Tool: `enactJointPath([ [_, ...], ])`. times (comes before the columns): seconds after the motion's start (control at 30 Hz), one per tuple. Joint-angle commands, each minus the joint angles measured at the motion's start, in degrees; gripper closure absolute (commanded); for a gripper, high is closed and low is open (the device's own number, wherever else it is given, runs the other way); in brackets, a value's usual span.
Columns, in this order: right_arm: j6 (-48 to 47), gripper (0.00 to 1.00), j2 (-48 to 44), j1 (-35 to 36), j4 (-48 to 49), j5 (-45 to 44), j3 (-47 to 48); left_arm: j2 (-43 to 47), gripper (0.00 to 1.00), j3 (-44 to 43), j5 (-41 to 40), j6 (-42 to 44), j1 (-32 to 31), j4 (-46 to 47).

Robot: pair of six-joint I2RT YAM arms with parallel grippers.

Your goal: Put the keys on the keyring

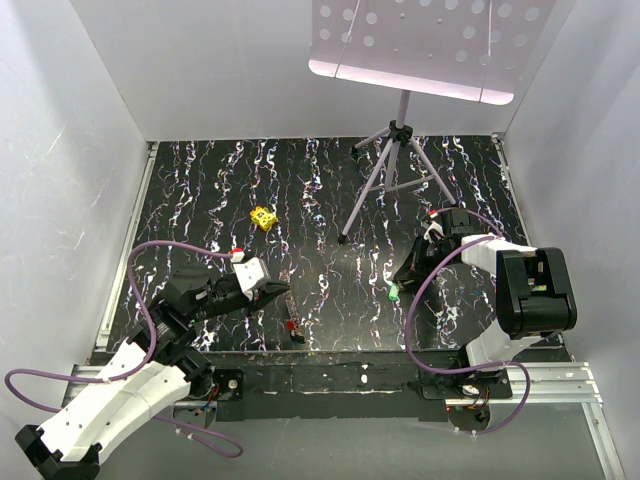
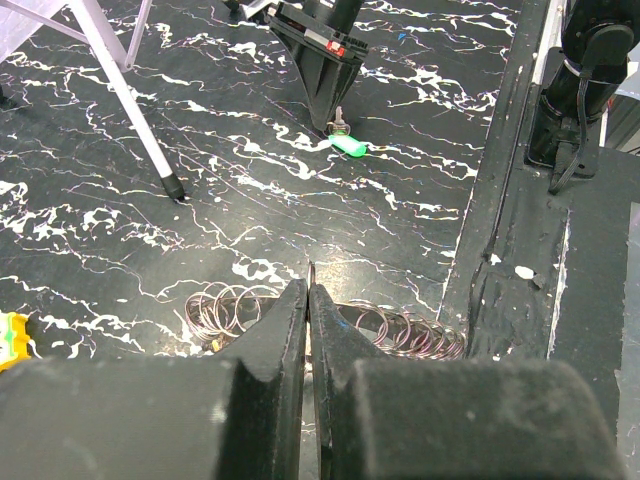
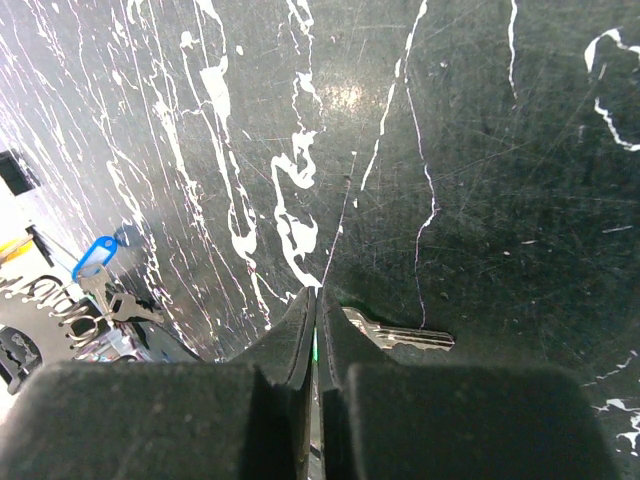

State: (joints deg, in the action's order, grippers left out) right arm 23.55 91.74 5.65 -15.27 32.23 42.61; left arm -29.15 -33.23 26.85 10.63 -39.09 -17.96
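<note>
The right gripper (image 3: 316, 298) has its two black fingers pressed together on a small metal key with a green plastic head (image 3: 400, 338). A thin line of green shows between the fingers. The silver blade of the green key sticks out just to the right of the tips. It lies flat on the black table with white streaks (image 3: 500, 150).

The left gripper (image 2: 308, 292) is squeezed tight too, with its tips high over the table. The thin silvery wire keyring (image 2: 225, 308) looks like a bunch of shiny loops. It is held up between these tips and peeks out on both sides of them. The fingers pinch the keyring. A key with a blue plastic head (image 3: 95, 258) sits right by the loops, close to the left gripper. A tiny key with a red head (image 1: 293, 325) lies just beside the left gripper, on the side nearer the arm bases.

A yellow block with dark spots (image 1: 263, 217) sits past the left gripper. A grey tripod stand (image 1: 395, 165) stands beyond the right gripper. The two grippers are well apart.
</note>
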Motion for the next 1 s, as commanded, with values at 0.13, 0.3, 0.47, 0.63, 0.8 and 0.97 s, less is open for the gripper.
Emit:
enactJointPath([
  [0.13,-1.93,0.99,-2.36,0.06,-0.82,0.99,1.07,0.76,1.00,-0.34,0.39,0.09,0.33,2.66],
  [0.3,-1.93,0.99,-2.53,0.06,-0.47,4.15,0.98,0.67,1.00,-0.34,0.48,0.00,0.42,2.66],
  [0.47,-0.88,0.99,-2.27,0.24,0.59,6.97,0.89,0.58,1.00,-0.25,0.48,0.09,0.42,2.75],
  [0.63,-0.35,0.99,-0.61,1.55,1.03,7.94,1.60,0.49,1.00,-0.25,0.48,-0.09,0.59,3.01],
  [0.8,-0.52,0.99,1.15,5.59,0.24,7.76,3.62,0.32,1.00,-0.08,0.48,-0.17,0.68,3.10],
  [0.97,-1.84,0.99,2.82,9.98,-0.82,7.41,5.64,0.14,1.00,-0.16,0.39,-0.18,0.86,3.10],
])
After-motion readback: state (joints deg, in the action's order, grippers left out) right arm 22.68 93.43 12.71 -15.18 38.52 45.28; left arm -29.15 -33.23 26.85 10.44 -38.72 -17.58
